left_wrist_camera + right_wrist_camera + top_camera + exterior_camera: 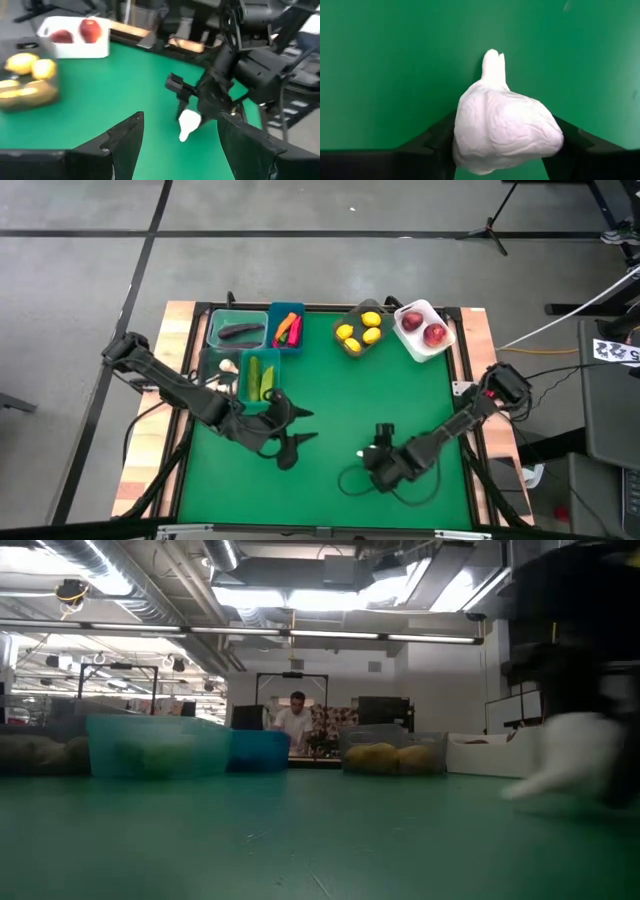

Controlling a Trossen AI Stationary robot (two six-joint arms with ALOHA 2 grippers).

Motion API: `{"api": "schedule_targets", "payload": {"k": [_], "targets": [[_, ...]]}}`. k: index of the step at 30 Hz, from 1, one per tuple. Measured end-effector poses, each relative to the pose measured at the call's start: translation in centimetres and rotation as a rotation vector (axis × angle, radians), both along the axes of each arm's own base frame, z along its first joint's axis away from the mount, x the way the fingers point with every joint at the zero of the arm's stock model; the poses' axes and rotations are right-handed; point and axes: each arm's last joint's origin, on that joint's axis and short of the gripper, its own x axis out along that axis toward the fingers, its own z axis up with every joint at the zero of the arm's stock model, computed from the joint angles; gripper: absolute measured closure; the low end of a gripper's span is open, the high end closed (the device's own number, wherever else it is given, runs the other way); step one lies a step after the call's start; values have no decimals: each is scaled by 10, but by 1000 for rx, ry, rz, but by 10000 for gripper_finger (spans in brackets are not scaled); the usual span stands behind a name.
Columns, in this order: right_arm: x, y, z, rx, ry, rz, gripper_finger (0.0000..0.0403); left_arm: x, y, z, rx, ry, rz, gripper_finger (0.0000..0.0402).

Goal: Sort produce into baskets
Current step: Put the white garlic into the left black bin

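Note:
A white garlic bulb (505, 130) sits between the fingers of my right gripper (372, 450), low over the green mat's near middle. My left gripper (300, 427) stands open and empty to its left, beside the clear green basket (260, 377) of cucumbers. Along the far edge stand a teal basket (237, 330) with an eggplant, a blue basket (287, 328) with peppers and a carrot, a grey basket (360, 332) with lemons, and a white basket (425, 330) with red apples. Another garlic bulb (229, 366) lies left of the green basket. My right gripper pinches the garlic's round body (470, 145) between its two fingers, one on either flank. The fingers come steeply from above, slanting from the table's right. The stem (493, 60) points down and away from the fingers; whether it touches the mat I cannot tell.
Open green mat (400, 395) lies between the grippers and the far row of baskets. A black cable (350, 480) loops on the mat near my right gripper. A person stands in the room far behind the table in the low view.

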Motion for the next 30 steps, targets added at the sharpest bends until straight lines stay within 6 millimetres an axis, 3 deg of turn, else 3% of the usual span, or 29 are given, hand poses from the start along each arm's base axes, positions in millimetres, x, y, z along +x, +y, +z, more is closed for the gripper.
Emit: {"api": "schedule_targets", "payload": {"k": [9, 16, 23, 30], "targets": [[52, -38, 9, 53, -181, 96, 160, -13, 9, -21, 51, 213, 81, 155], [87, -77, 19, 179, -333, 128, 158, -19, 10, -26, 56, 273, 103, 155], [98, -97, 24, 341, -357, 195, 157, -22, 11, -28, 86, 310, 94, 155], [98, -98, 24, 356, -355, 223, 157, -25, 12, -31, 94, 352, 105, 155]]}}
